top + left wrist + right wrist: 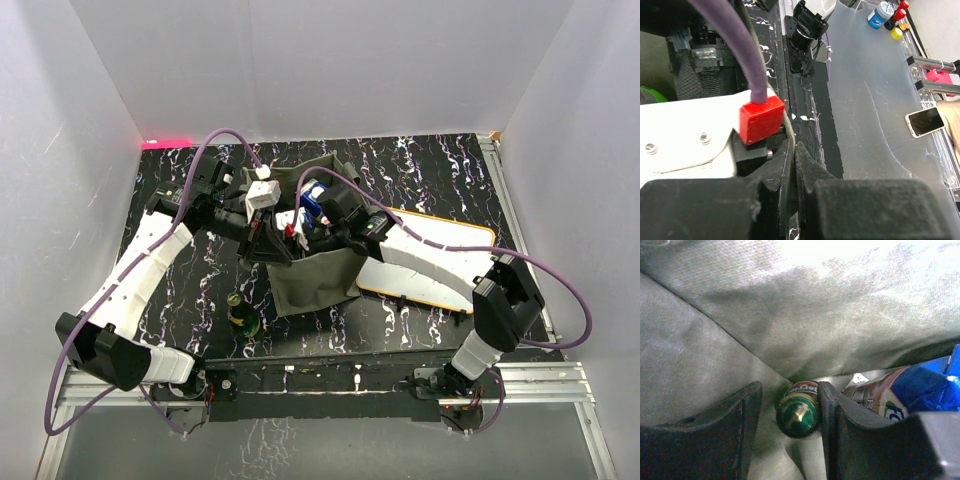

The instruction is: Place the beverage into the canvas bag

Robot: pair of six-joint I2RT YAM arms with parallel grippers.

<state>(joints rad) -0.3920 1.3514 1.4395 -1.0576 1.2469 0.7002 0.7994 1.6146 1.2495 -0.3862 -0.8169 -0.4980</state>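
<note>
1. Bag (318, 285) stood mid-desk, mouth up. In the right wrist view its grey cloth (790, 315) filled the frame.
2. Inside it, a green bottle (799, 412) lay in a corner fold with its cap toward the camera. A blue-and-brown pack (890, 395) lay just beside the bottle, on its right.
3. A second bottle (241, 316) stood upright on the desk (420, 170), near the bag's front left corner.
4. Right arm reached over the whiteboard (440, 265) and down into the bag mouth. Right hand (789, 405) was released: fingers apart on either side of the bottle cap, with a gap showing on the left side.
5. Left arm stretched in from the left, with its hand (262, 235) at the bag's left rim. Left hand (794, 155) was clenched, fingers meeting. Whether any cloth was pinched between them could not be told.
6. The whiteboard lay flat, its near end just beside the bag's right side. Open desk showed behind the bag up to the far wall. White walls closed in the left, right and far sides.
</note>
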